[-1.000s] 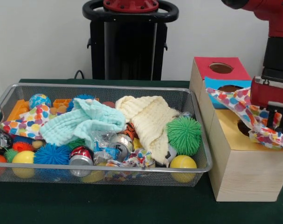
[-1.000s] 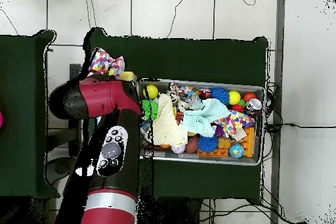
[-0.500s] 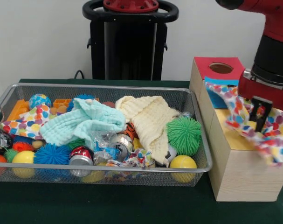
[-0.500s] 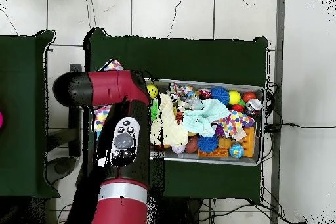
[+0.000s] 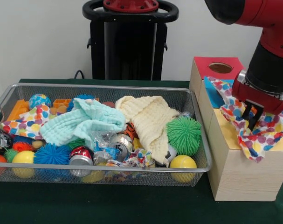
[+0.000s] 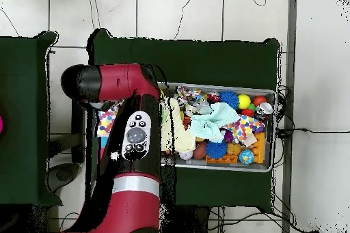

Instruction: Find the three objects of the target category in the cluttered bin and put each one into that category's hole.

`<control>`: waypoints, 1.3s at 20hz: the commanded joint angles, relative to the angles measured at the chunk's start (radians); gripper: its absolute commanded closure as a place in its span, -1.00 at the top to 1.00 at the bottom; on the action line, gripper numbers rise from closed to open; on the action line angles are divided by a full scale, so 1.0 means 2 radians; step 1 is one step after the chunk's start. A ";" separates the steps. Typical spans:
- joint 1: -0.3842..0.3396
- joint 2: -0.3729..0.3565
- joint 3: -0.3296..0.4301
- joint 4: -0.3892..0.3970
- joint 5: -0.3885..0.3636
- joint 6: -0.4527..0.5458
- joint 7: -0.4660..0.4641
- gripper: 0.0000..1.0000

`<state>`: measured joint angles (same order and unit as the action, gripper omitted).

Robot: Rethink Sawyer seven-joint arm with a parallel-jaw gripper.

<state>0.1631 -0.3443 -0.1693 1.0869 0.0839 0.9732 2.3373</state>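
Red and black, the gripper (image 5: 251, 116) hangs over the yellow-topped box (image 5: 244, 172) at the right of the front view, its dark fingers clenched on a polka-dot cloth (image 5: 253, 128). The cloth is thin white fabric scattered with red, blue, yellow, green and orange spots; it drapes across the yellow top, one end trailing back over the blue-topped box (image 5: 211, 93) and the other hanging slightly over the front edge of the wooden box. The hole in the yellow top is hidden beneath the cloth and gripper. Behind stands the red-topped box (image 5: 220, 69), its round hole open to view.

To the left, the wire mesh bin (image 5: 132, 170) holds a second polka-dot cloth (image 5: 24, 122) lying near its left end, partly under a mint-green textured cloth (image 5: 83, 122). A third scrap of dotted fabric (image 5: 134, 159) sits crumpled at the front wall among crushed cans. A cream textured cloth (image 5: 148, 119) lies beside a green spiky ball (image 5: 184, 135), with a yellow ball (image 5: 183, 163) just in front.

In the overhead view the arm (image 6: 133, 148) covers the boxes, a patch of dotted cloth (image 6: 106, 122) showing beside it.
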 commanded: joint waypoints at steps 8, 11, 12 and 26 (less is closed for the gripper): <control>-0.008 0.055 0.042 0.032 -0.016 0.035 0.001 -1.00; -0.009 0.055 0.041 0.032 -0.017 0.034 0.000 -1.00; -0.008 0.055 0.041 0.031 -0.017 0.035 0.000 -1.00; -0.011 0.051 0.047 0.038 -0.016 0.008 -0.003 1.00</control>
<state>0.1638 -0.3176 -0.1540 1.0638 0.0859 0.9475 2.3373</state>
